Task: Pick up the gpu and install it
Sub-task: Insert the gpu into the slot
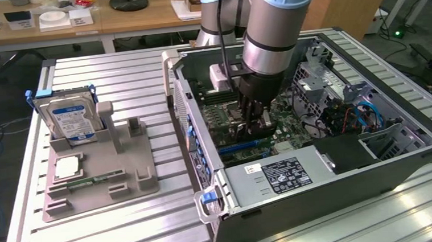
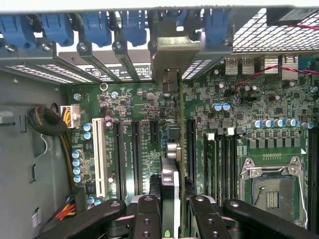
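With the arm point(image 1: 271, 31) reaching straight down into the open case point(image 1: 401, 159), I see my gripper point(image 2: 171, 211) clamped on the gpu point(image 2: 169, 191), held edge-on just above the motherboard point(image 2: 149, 124).

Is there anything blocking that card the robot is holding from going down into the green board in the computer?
Nothing visible does. The gripper holds the thin green-and-black gpu card on edge above the green motherboard, between its long black slots, with no cable crossing there.

Wooden desks point(image 1: 80, 29) stand behind the ribbed aluminium table point(image 1: 125, 230), dark floor beneath.
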{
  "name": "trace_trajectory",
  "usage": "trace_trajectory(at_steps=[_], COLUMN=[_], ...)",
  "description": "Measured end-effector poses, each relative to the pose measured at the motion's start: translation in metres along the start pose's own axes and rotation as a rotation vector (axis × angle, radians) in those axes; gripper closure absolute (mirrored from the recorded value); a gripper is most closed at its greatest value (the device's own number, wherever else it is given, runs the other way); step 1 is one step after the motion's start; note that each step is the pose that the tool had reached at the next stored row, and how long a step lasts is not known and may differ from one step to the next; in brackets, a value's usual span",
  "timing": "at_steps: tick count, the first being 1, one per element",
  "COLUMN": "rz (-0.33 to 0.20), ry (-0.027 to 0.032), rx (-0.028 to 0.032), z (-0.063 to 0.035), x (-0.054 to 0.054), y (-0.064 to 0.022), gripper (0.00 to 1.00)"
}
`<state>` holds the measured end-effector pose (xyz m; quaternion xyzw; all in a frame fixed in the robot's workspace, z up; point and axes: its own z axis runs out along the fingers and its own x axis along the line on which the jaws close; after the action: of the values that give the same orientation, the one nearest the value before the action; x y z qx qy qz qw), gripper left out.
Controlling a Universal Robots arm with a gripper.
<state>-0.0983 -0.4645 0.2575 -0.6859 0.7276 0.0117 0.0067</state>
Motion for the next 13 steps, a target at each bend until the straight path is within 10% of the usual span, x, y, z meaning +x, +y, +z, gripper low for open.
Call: trace_trajectory(at_steps=[13], rz=[0.000], ry=[0.0000], rx=[0.0000], z=[0.0045], x=[0.0003], y=[0.0033], gripper=[0.73])
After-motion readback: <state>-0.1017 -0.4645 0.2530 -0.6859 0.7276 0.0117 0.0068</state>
